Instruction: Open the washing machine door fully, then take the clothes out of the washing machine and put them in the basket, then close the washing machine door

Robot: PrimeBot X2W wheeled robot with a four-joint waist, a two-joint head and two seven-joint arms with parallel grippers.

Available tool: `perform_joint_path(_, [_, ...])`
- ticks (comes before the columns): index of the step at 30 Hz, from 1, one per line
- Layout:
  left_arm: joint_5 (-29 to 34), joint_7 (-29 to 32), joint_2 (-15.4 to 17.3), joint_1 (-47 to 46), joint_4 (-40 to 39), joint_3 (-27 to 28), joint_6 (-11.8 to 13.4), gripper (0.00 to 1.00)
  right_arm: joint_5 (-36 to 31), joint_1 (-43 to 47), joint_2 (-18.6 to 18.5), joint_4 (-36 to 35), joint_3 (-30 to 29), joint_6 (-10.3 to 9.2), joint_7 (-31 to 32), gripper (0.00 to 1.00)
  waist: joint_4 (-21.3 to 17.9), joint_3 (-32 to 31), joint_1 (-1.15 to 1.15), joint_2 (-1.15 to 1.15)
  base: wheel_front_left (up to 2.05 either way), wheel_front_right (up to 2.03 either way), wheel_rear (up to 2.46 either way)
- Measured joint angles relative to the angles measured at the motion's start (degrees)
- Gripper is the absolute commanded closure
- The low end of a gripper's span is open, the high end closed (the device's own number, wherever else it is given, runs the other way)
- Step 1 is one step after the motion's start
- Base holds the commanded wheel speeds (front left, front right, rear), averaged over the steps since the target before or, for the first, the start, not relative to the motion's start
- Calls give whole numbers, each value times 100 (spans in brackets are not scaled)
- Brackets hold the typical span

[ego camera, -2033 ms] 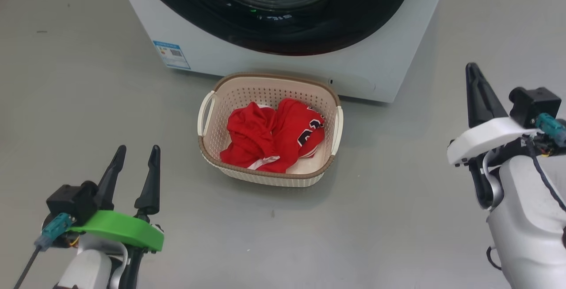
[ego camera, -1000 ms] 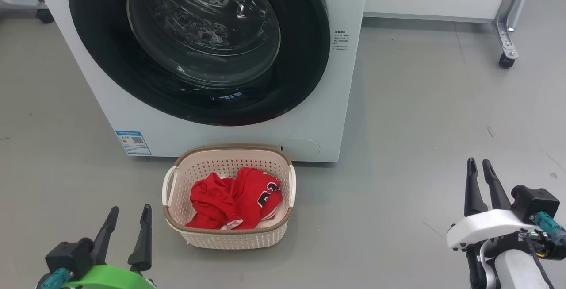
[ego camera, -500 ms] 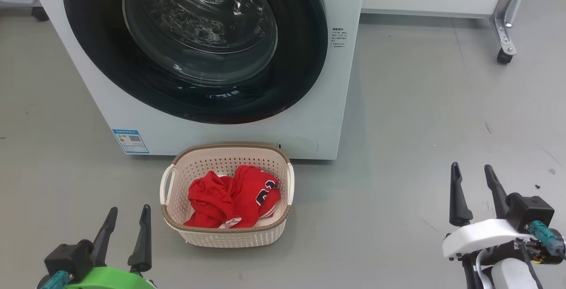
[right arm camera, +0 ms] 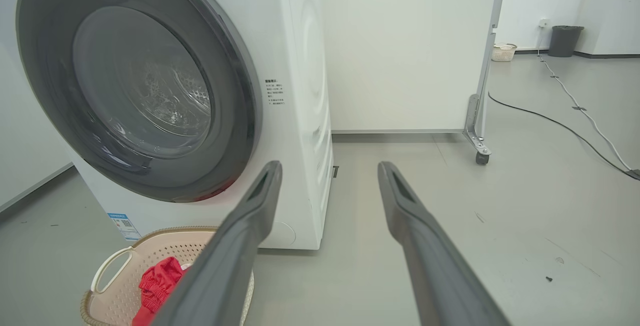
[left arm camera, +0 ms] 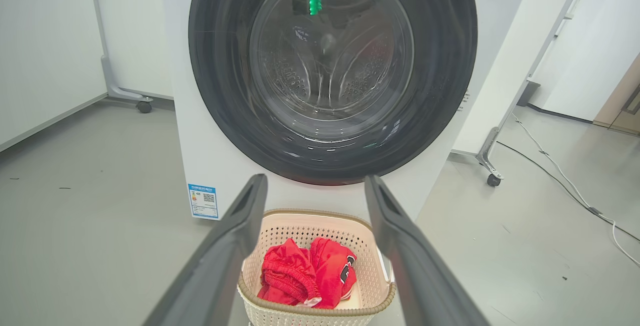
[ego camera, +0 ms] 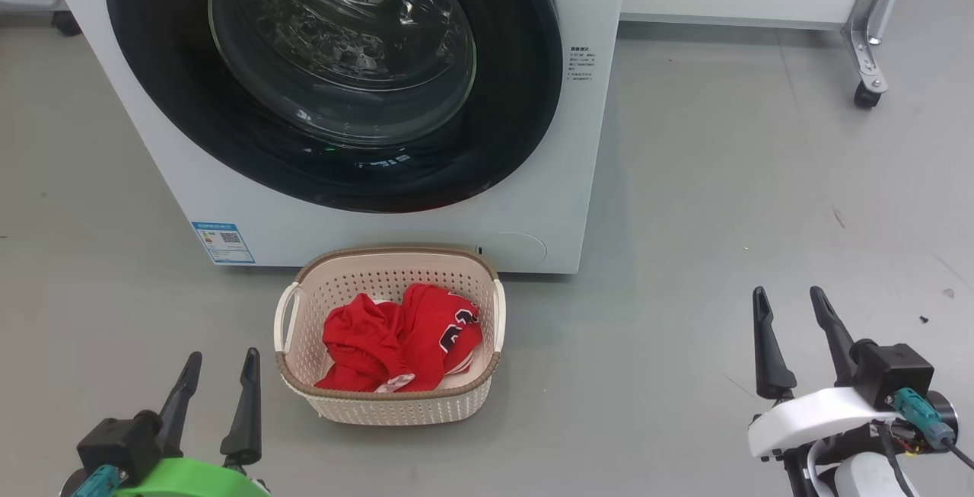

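The white washing machine (ego camera: 533, 177) stands ahead with its black-rimmed glass door (ego camera: 342, 48) shut flat against the front; the left wrist view shows that door (left arm camera: 330, 61) too. In front of it on the floor sits the cream basket (ego camera: 388, 406) with the red clothes (ego camera: 396, 341) piled inside. My left gripper (ego camera: 221, 364) hangs open at the lower left, short of the basket. Off to the lower right, my right gripper (ego camera: 787, 303) is open and empty over bare floor. The right wrist view has the basket (right arm camera: 115, 276) at its lower left.
A white panel on a wheeled metal leg (ego camera: 867, 63) stands right of the machine. A cable (right arm camera: 575, 121) runs across the grey floor at the far right, with a dark bin (right arm camera: 565, 40) and a small basket (right arm camera: 502, 52) by the far wall.
The camera rose and now takes in most of the door. My right gripper's fingers spread from nearly together to open, and it drifted slightly left. The left gripper stayed open.
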Motion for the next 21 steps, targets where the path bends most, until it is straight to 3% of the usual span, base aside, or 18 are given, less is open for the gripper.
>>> perform_joint_path(21, [186,0,-44,104,62,23,0,0,-35,164,38,-55,31,21,0,0,-15,-2,0,0,0,0,0])
